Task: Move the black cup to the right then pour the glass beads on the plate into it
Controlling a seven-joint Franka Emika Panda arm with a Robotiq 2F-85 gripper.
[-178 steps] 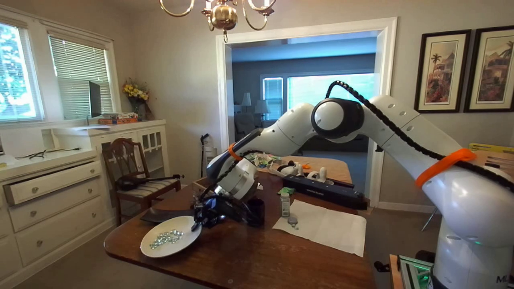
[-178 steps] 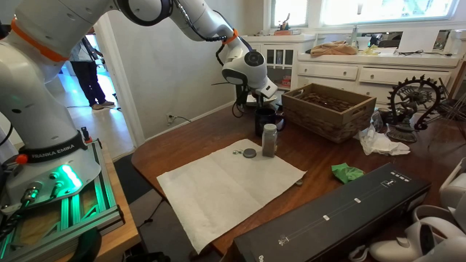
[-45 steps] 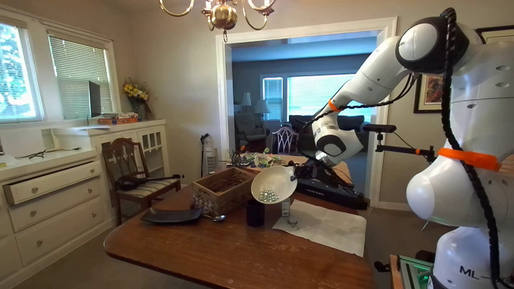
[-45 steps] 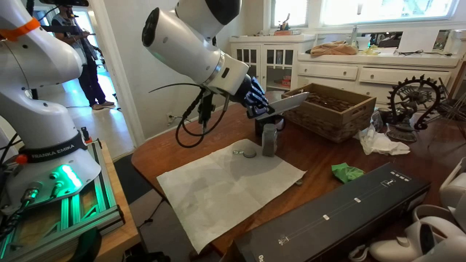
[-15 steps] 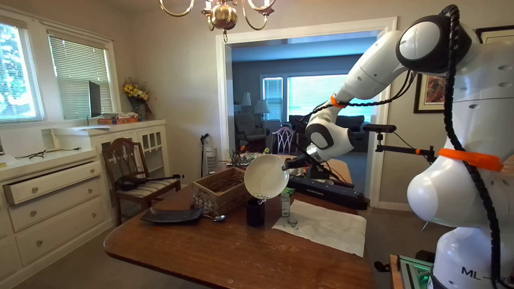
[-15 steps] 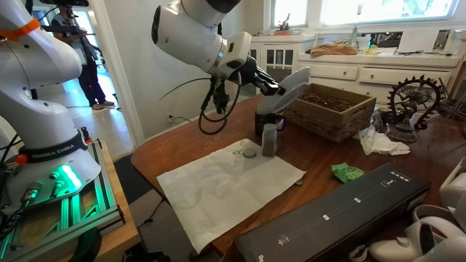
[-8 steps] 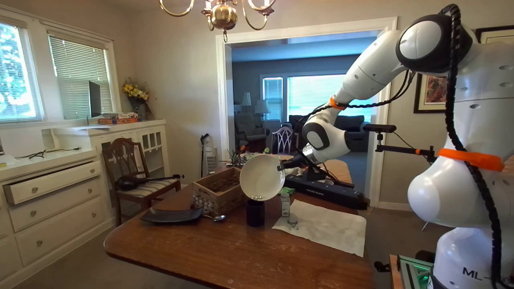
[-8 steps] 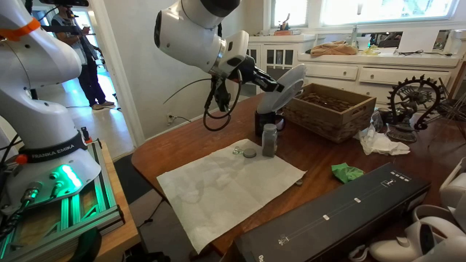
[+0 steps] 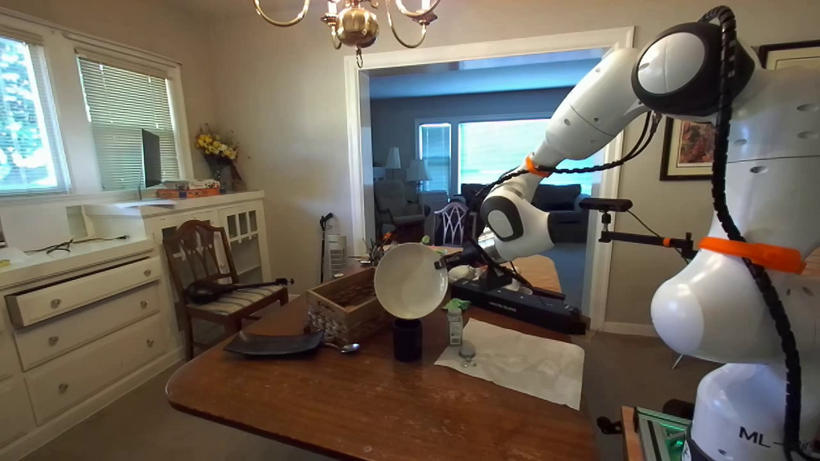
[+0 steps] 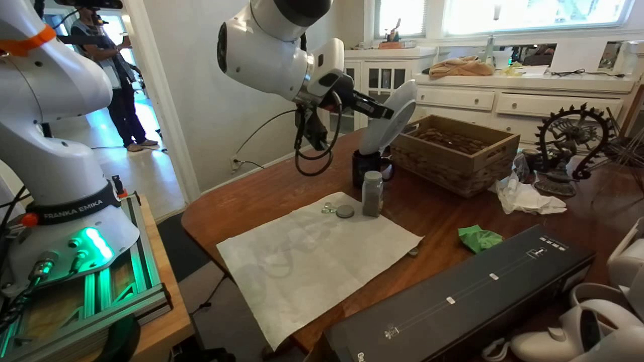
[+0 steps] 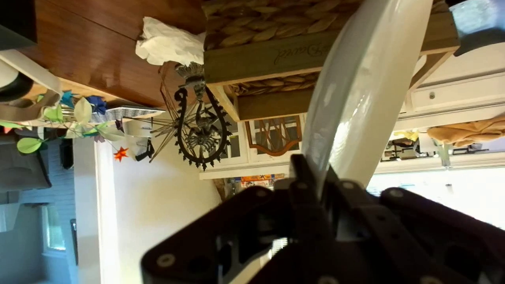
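Black cup (image 9: 407,340) is standing upright on the desk (image 9: 359,403), and I am tipping the white plate (image 9: 410,282) over it. The plate's low edge is ending right at the cup's mouth in both exterior views, but I am not able to tell if they are touching. My end effector (image 10: 388,113) is squeezing the plate's rim tight and holding it up steep. What is new is this: I am no longer seeing any glass beads on the plate, and it is leaning more than a moment ago. So I am guessing they are sitting in the cup now, and the pouring is nearly ending. I am not seeing inside the cup, though. A few loose beads (image 10: 328,207) are lying on the white paper (image 10: 312,266), and I am wondering if any are from this pour.
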